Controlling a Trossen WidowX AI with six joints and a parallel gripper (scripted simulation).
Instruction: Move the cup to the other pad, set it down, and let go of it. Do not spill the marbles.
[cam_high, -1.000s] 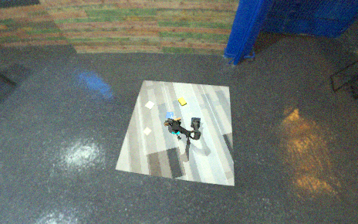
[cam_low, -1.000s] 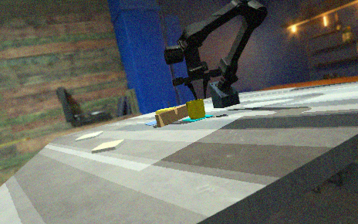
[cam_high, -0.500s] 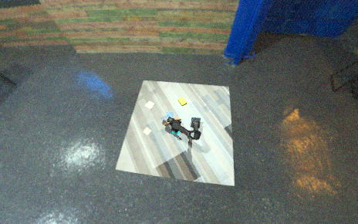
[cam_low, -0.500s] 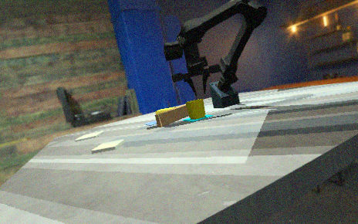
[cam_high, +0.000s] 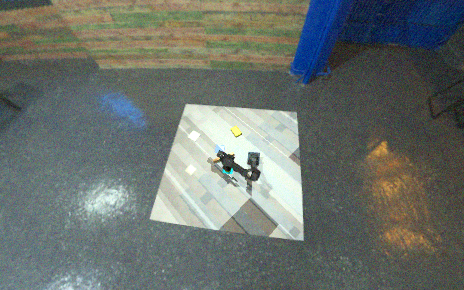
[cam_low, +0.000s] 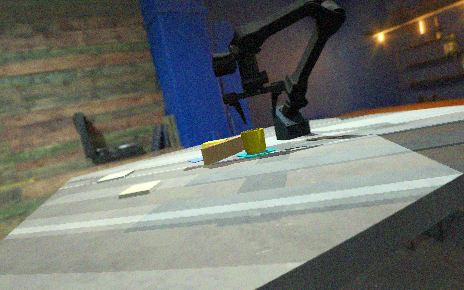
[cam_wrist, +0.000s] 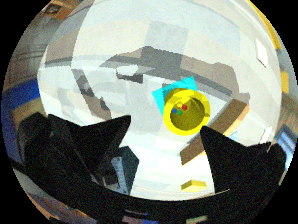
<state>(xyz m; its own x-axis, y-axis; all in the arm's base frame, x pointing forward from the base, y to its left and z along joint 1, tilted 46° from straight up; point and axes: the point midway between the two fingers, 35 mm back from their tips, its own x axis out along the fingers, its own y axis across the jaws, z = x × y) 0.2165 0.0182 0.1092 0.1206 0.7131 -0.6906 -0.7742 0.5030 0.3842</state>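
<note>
The yellow cup (cam_low: 253, 142) (cam_wrist: 187, 116) stands upright on the cyan pad (cam_high: 228, 171) (cam_low: 243, 155) (cam_wrist: 159, 94). Several small marbles (cam_wrist: 180, 109) lie inside it in the wrist view. My gripper (cam_low: 260, 122) (cam_wrist: 167, 124) is wide open and empty, above the cup; its fingertips are clear of the cup in the exterior view. The light blue pad (cam_high: 219, 148) (cam_low: 195, 160) lies beyond the wooden block, with nothing seen on it. In the top view the arm hides the cup.
A long wooden block (cam_low: 220, 151) (cam_wrist: 227, 118) stands between the two pads, close beside the cup. A yellow block (cam_high: 236, 131) (cam_wrist: 193, 185) lies farther back. Two flat pale tiles (cam_high: 194, 135) (cam_high: 190, 170) (cam_low: 116, 175) (cam_low: 139, 189) lie off to the side.
</note>
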